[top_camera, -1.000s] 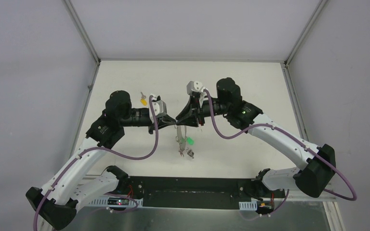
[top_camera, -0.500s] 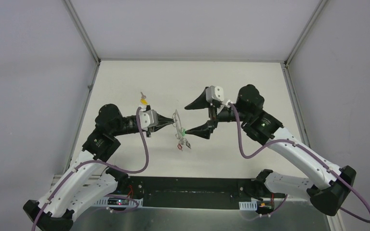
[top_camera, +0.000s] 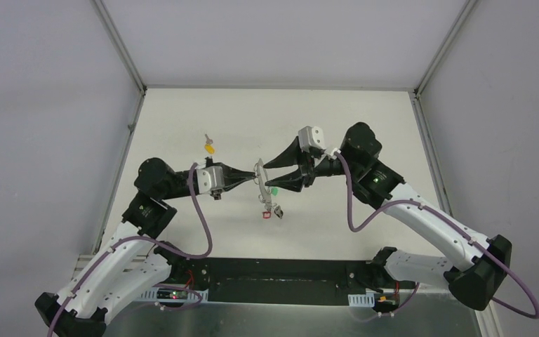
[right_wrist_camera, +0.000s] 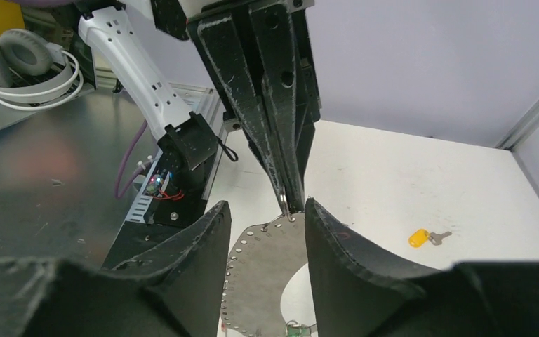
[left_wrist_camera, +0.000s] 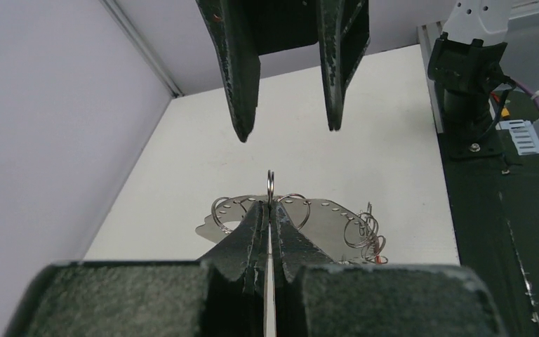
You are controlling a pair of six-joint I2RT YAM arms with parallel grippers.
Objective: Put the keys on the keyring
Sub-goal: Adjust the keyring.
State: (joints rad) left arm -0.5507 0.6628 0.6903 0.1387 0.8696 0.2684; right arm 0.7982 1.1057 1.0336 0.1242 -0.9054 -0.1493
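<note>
2 grippers meet at 1 spot.

Top view: I see the left gripper [top_camera: 251,180] pinched on the keyring [top_camera: 261,186], holding it edge-up off the table [top_camera: 351,112], likely so keys can thread on. The right gripper [top_camera: 269,175] is apart, straddling the keyring. A green-tagged key [top_camera: 275,190] hangs on the keyring. The yellow-tagged key [top_camera: 210,147] lies well apart from it, on the left arm's side.

Left wrist: my fingers [left_wrist_camera: 251,235] clamp by a small ring [left_wrist_camera: 270,184] at the keyring's rim.

Right wrist: jaws flank the keyring's perforated band. Contact I can't tell.
</note>
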